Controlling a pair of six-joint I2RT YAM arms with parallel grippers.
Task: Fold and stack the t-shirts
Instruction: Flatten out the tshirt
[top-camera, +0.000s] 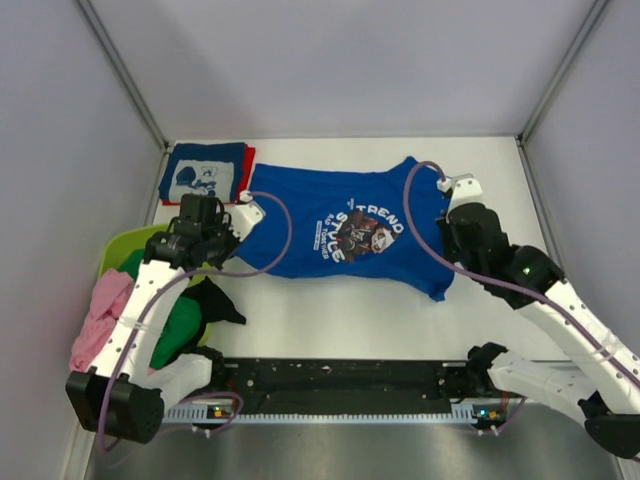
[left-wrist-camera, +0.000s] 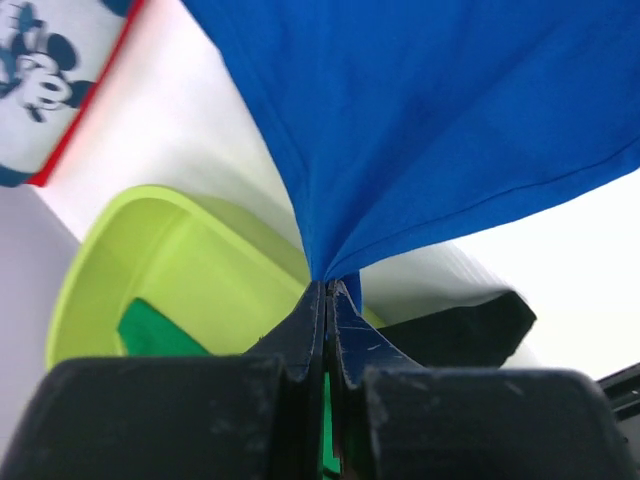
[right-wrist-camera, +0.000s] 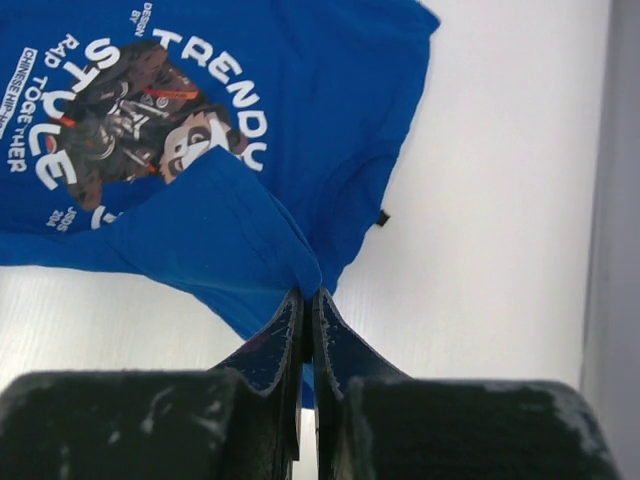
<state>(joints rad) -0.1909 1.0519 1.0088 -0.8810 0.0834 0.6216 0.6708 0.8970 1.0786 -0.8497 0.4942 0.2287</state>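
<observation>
The royal blue t-shirt (top-camera: 340, 230) with a dark graphic print lies spread across the middle of the table, print up. My left gripper (top-camera: 243, 214) is shut on its left edge, and the cloth (left-wrist-camera: 420, 120) hangs down from the fingertips. My right gripper (top-camera: 452, 232) is shut on the shirt's right side, with a fold of blue cloth (right-wrist-camera: 215, 235) lifted over the print (right-wrist-camera: 130, 115). A folded navy t-shirt (top-camera: 205, 172) with white cartoon print lies at the far left on a red one (top-camera: 250, 160). It also shows in the left wrist view (left-wrist-camera: 45, 80). Pink (top-camera: 100, 320) and green (top-camera: 180, 325) shirts sit in the tub.
A lime-green plastic tub (top-camera: 125, 245) stands at the table's left edge, holding clothes and a black garment (top-camera: 215, 300); its rim (left-wrist-camera: 150, 215) shows under my left gripper. White walls enclose the table on three sides. The arms' base rail (top-camera: 340, 385) runs along the near edge.
</observation>
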